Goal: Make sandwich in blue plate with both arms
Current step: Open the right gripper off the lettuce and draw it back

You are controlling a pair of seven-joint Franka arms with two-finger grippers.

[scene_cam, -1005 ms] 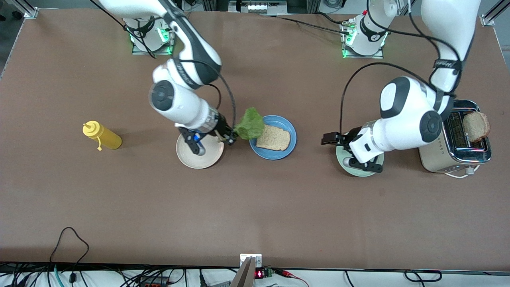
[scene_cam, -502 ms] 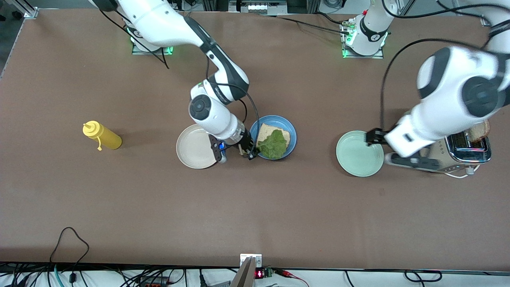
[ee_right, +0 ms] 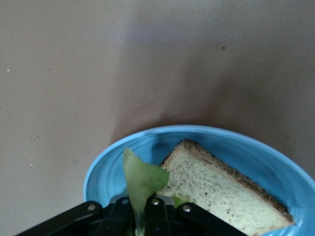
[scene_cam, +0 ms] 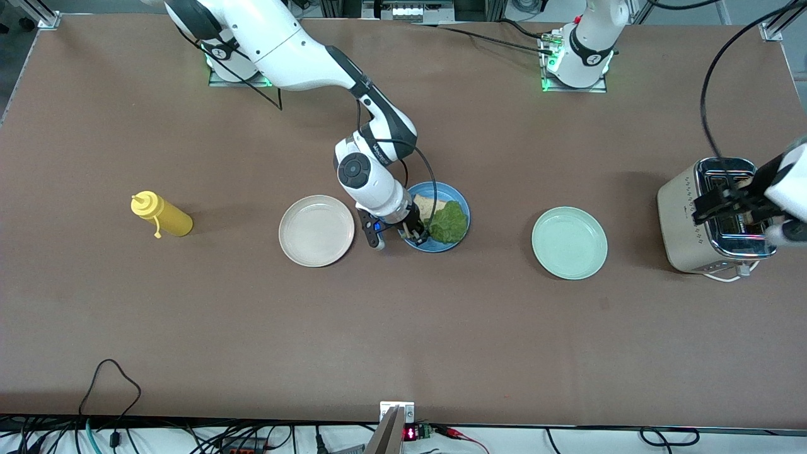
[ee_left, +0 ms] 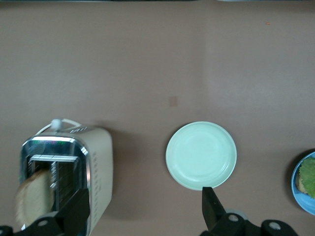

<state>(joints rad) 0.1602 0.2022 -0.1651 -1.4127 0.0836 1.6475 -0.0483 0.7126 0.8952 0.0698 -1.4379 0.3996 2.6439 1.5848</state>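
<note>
The blue plate [scene_cam: 463, 211] holds one slice of bread [scene_cam: 425, 203] with the green lettuce leaf [scene_cam: 449, 222] lying over it. My right gripper [scene_cam: 418, 237] is at the plate's rim on the cream plate's side, shut on the edge of the lettuce [ee_right: 140, 182]. The right wrist view shows the bread [ee_right: 221, 189] and the plate [ee_right: 98, 172] under it. A second bread slice [ee_left: 33, 196] stands in a slot of the toaster [scene_cam: 678, 214]. My left gripper [scene_cam: 731, 200] is open over the toaster, its fingers [ee_left: 74, 214] wide apart and empty.
An empty mint-green plate [scene_cam: 569, 243] lies between the blue plate and the toaster. An empty cream-white plate [scene_cam: 316, 230] lies beside the blue plate toward the right arm's end. A yellow squeeze bottle [scene_cam: 161, 214] lies farther toward that end.
My right gripper carried the lettuce from beside the blue plate onto the bread and lowered it. My left arm swung from the mint-green plate to over the toaster.
</note>
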